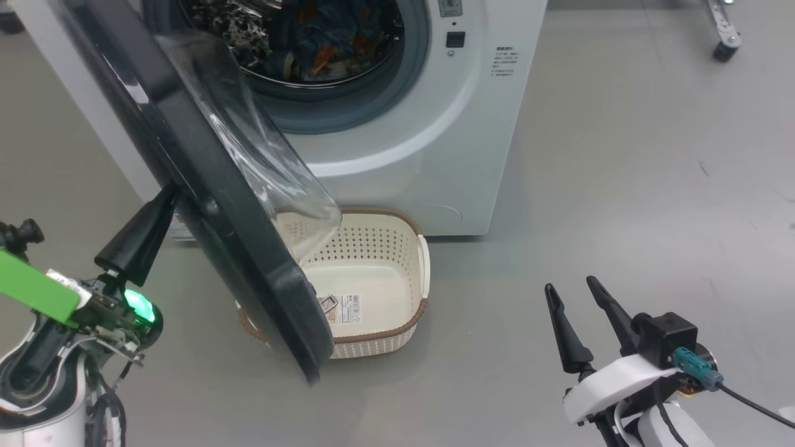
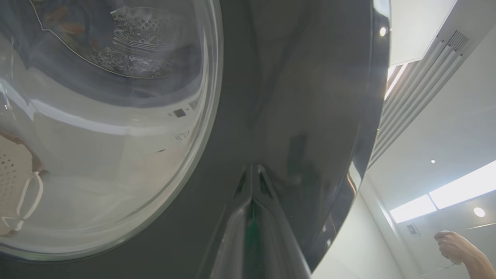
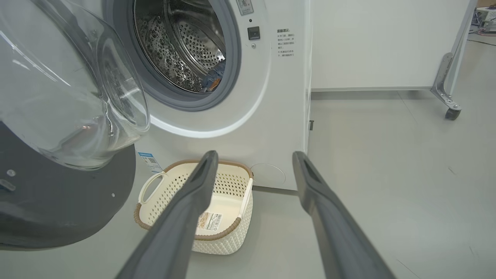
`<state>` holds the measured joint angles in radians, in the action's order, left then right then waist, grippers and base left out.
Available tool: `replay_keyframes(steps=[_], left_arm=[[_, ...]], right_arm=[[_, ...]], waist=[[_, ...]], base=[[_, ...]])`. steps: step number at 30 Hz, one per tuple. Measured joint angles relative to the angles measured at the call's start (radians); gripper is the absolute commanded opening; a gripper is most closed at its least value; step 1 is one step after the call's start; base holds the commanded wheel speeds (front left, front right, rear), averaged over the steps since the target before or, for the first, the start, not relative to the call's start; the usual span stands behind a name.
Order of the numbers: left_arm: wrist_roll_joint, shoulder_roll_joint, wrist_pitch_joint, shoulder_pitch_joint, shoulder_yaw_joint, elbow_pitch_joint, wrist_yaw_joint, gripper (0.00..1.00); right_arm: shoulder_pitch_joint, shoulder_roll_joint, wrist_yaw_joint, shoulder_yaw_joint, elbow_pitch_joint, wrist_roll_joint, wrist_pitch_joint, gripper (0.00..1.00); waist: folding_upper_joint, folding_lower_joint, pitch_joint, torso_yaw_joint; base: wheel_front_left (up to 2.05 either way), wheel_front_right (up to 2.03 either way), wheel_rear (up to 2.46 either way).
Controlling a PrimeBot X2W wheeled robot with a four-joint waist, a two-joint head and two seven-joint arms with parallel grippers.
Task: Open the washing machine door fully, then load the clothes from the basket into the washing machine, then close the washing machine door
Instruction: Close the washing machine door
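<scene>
L-wrist view: ceiling light [image 2: 461, 195] past door [image 2: 294, 97]

Washing machine door [image 1: 248, 261]: black frame is showing glossy and smooth, reflecting ceiling lights. Porthole [image 3: 69, 97]: clear domed glass, catching glare.
Washing machine [image 1: 435, 155]: white front panel is looking smooth, with a soft sheen.
Drum [image 3: 186, 46]: perforated steel, gleaming.
Gasket [image 3: 233, 58]: grey rubber, reading matt.
Basket [image 1: 372, 239]: cream perforated plastic, rim imitating brown weave; paper-looking sticker [image 1: 348, 308] inside.
Clothes [image 1: 329, 37]: soft crumpled cloth.
Floor [image 1: 621, 186]: grey, smooth, mostly matt, showing faint scuffs.
Right gripper [image 1: 570, 285]: fingers are looking dark and matt.
</scene>
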<state>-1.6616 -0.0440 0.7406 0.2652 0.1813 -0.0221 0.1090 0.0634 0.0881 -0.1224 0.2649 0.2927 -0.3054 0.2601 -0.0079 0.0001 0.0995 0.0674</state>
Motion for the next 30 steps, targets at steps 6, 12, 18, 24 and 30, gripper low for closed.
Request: replay_keyframes(steps=[6, 12, 18, 24, 30], left_arm=[[0.021, 0.002, -0.062, 0.006, -0.040, 0.024, -0.004, 0.00], [0.080, 0.005, -0.133, 0.055, -0.084, 0.078, -0.013, 0.00], [0.140, 0.008, -0.196, 0.116, -0.125, 0.146, -0.015, 0.00], [0.191, 0.011, -0.256, 0.172, -0.165, 0.230, -0.026, 0.00], [0.196, 0.016, -0.325, 0.220, -0.188, 0.325, -0.036, 0.00]], right_arm=[[-0.010, 0.007, 0.000, -0.001, 0.000, 0.001, 0.000, 1.00], [-0.011, 0.007, 0.000, 0.003, 0.000, 0.001, 0.000, 1.00], [-0.011, 0.007, 0.000, 0.012, 0.000, 0.001, 0.000, 1.00], [-0.011, 0.007, 0.000, 0.004, -0.001, 0.001, 0.000, 1.00], [-0.011, 0.005, 0.000, 0.008, -0.002, 0.001, 0.000, 1.00]], waist=[[0.0000, 0.0000, -0.007, -0.058], [0.0000, 0.0000, -0.013, -0.111], [0.0000, 0.0000, -0.016, -0.155], [0.0000, 0.0000, -0.015, -0.183], [0.0000, 0.0000, -0.019, -0.192]], base=[[0.00, 0.00, 0.00], [0.00, 0.00, 0.00], [0.00, 0.00, 0.00], [0.00, 0.00, 0.00], [0.00, 0.00, 0.00]])
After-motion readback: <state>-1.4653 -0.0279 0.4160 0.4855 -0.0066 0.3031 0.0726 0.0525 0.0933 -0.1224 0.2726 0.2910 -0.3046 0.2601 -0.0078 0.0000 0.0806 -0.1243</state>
